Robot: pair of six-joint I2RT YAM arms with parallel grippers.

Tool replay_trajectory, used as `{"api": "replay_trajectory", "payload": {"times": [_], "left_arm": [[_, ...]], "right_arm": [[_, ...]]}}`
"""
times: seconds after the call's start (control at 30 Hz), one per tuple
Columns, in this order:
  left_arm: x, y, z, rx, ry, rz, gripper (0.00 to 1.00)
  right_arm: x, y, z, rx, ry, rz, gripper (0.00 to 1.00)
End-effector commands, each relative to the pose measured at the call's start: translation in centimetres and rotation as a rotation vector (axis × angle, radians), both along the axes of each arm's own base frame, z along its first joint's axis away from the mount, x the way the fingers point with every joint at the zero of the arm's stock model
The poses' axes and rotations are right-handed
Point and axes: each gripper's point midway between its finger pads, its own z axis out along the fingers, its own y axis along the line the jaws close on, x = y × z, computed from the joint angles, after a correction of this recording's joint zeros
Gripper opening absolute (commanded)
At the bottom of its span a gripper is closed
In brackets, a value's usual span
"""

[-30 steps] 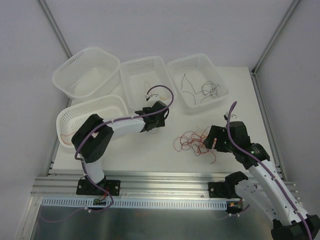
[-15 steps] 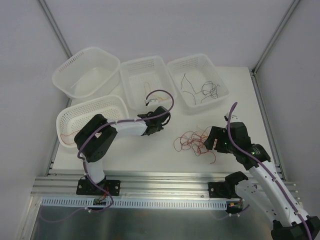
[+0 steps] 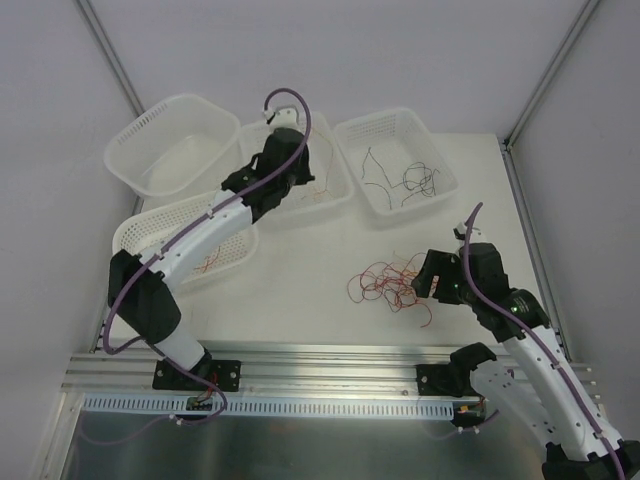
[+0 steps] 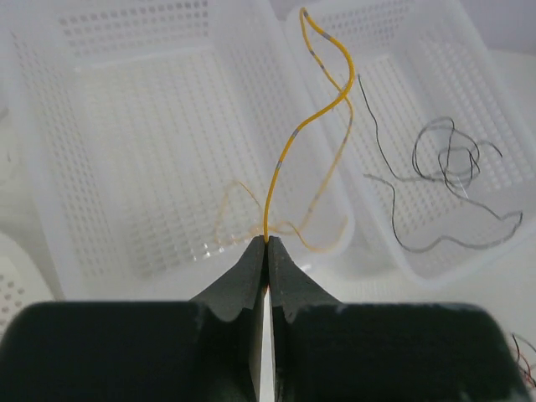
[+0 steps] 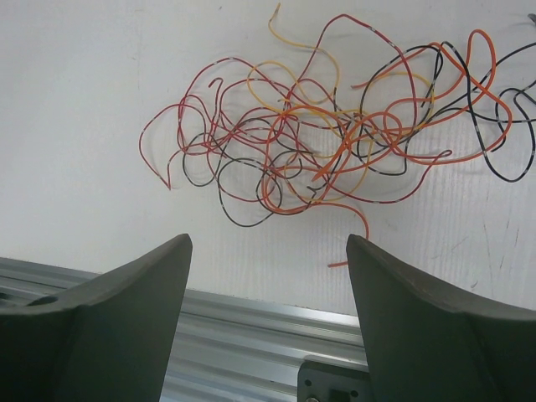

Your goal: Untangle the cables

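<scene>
A tangle of thin red, orange and black cables (image 3: 390, 285) lies on the white table right of centre, and fills the top of the right wrist view (image 5: 335, 142). My right gripper (image 3: 425, 280) stands open just to the right of the tangle, its jaws wide apart (image 5: 268, 243) with nothing between them. My left gripper (image 3: 293, 170) hangs over the middle basket (image 3: 330, 135), shut (image 4: 267, 243) on one yellow-orange cable (image 4: 289, 151) that rises curling from its tips. A few pale orange cables (image 4: 251, 218) lie in that basket below.
The right basket (image 3: 440, 160) holds black cables (image 3: 405, 178). The front left basket (image 3: 135, 235) holds red cables (image 3: 205, 262). A back left basket (image 3: 170, 150) stands beside the middle one. An aluminium rail (image 5: 251, 318) runs along the table's near edge.
My left arm swung from the table in front of the middle basket up over that basket, its gripper shut on the yellow-orange cable. The right arm hardly moved.
</scene>
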Motion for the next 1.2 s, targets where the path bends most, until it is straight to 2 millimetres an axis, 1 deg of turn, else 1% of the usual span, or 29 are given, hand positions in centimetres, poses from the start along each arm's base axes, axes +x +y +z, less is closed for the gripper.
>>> {"api": "replay_trajectory", "payload": {"times": [0.0, 0.03, 0.07, 0.13, 0.17, 0.23, 0.27, 0.3, 0.33, 0.37, 0.4, 0.43, 0.47, 0.53, 0.57, 0.63, 0.67, 0.7, 0.73, 0.8, 0.83, 0.87, 0.9, 0.93, 1.0, 1.03, 1.1, 1.13, 1.17], "left_arm": [[4.2, 2.0, -1.6, 0.075, 0.059, -0.044, 0.00], [5.1, 2.0, -2.2, 0.071, 0.075, -0.050, 0.00], [6.5, 1.4, -3.1, 0.057, 0.100, -0.075, 0.00], [8.2, 2.1, -4.5, 0.046, 0.136, -0.072, 0.00], [9.3, 1.5, -5.9, 0.045, 0.162, -0.093, 0.00], [10.6, 1.9, -7.6, 0.054, 0.192, -0.091, 0.07], [11.2, 1.6, -8.6, 0.052, 0.216, -0.101, 0.12], [11.4, 1.7, -8.9, 0.049, 0.231, -0.107, 0.18], [11.6, 1.9, -9.0, 0.044, 0.236, -0.102, 0.26], [11.6, 1.9, -8.6, 0.037, 0.233, -0.100, 0.32], [11.6, 2.1, -8.2, 0.035, 0.227, -0.099, 0.41], [11.4, 2.2, -7.7, 0.033, 0.220, -0.098, 0.55], [11.0, 2.3, -6.7, 0.029, 0.204, -0.101, 0.62], [10.4, 2.4, -5.3, 0.015, 0.186, -0.110, 0.70], [9.6, 2.6, -4.0, 0.000, 0.170, -0.110, 0.76], [8.6, 2.7, -2.8, -0.028, 0.162, -0.119, 0.83], [7.3, 2.9, -1.4, -0.057, 0.150, -0.121, 0.88], [6.6, 2.8, -0.8, -0.070, 0.145, -0.127, 0.91], [5.6, 2.5, -0.3, -0.091, 0.147, -0.151, 0.94], [2.9, 2.2, 0.6, -0.116, 0.148, -0.173, 0.99], [1.6, 2.0, -0.6, -0.112, 0.178, -0.183, 0.99], [0.1, 1.8, 0.7, -0.134, 0.160, -0.204, 0.99], [-1.0, 1.5, 0.7, -0.139, 0.164, -0.221, 0.99], [-3.3, 0.7, 0.3, -0.137, 0.177, -0.255, 0.99], [-5.6, -0.1, -0.3, -0.134, 0.192, -0.288, 0.99], [-7.7, -0.8, -1.2, -0.131, 0.213, -0.316, 0.99], [-9.7, -1.4, -2.3, -0.128, 0.239, -0.337, 0.99], [-11.5, -1.9, -4.1, -0.114, 0.284, -0.361, 0.99], [-12.5, -2.0, -4.4, -0.135, 0.299, -0.357, 0.99]], "right_arm": [[-0.1, -0.1, 1.3, -0.001, -0.027, 0.003, 0.79], [-0.2, -0.2, 1.3, -0.001, -0.027, 0.003, 0.79], [-0.3, -0.3, 1.2, -0.004, -0.022, 0.000, 0.79], [-0.5, -0.4, 1.1, -0.009, -0.021, -0.002, 0.79], [-0.5, -0.5, 1.0, -0.012, -0.020, -0.004, 0.79], [-0.7, -0.6, 1.0, -0.016, -0.017, -0.004, 0.79], [-0.7, -0.7, 0.9, -0.018, -0.013, -0.006, 0.79], [-0.8, -0.8, 0.9, -0.024, -0.012, -0.005, 0.79], [-0.8, -0.8, 1.0, -0.027, -0.010, -0.003, 0.79], [-0.9, -0.8, 1.1, -0.028, -0.012, -0.004, 0.79], [-0.8, -0.9, 1.1, -0.031, -0.013, -0.007, 0.79], [-0.8, -1.0, 1.2, -0.036, -0.018, -0.006, 0.79], [-0.8, -1.1, 1.2, -0.042, -0.019, -0.007, 0.79], [-0.7, -1.1, 1.2, -0.050, -0.015, -0.004, 0.79], [-0.5, -1.1, 1.2, -0.055, -0.016, -0.003, 0.79], [-0.4, -1.2, 1.2, -0.063, -0.015, -0.003, 0.79], [-0.2, -1.2, 1.1, -0.072, -0.007, 0.001, 0.79], [-0.1, -1.1, 1.2, -0.073, -0.005, 0.003, 0.79], [0.1, -1.0, 1.2, -0.076, -0.007, 0.004, 0.79], [0.4, -0.9, 0.7, -0.083, 0.010, 0.005, 0.79], [0.7, -0.8, 0.7, -0.083, 0.007, 0.005, 0.79], [0.9, -0.8, 0.2, -0.092, 0.023, -0.002, 0.79], [1.0, -0.8, 0.0, -0.091, 0.035, -0.017, 0.79], [1.2, -0.9, -0.5, -0.096, 0.046, -0.026, 0.79], [1.6, -0.8, -1.4, -0.098, 0.079, -0.056, 0.79], [1.9, -0.6, -2.0, -0.095, 0.081, -0.059, 0.79], [2.8, -0.3, -2.6, -0.081, 0.086, -0.086, 0.78], [3.1, -0.2, -2.9, -0.075, 0.090, -0.099, 0.78], [3.3, -0.2, -3.4, -0.077, 0.098, -0.114, 0.78]]}}
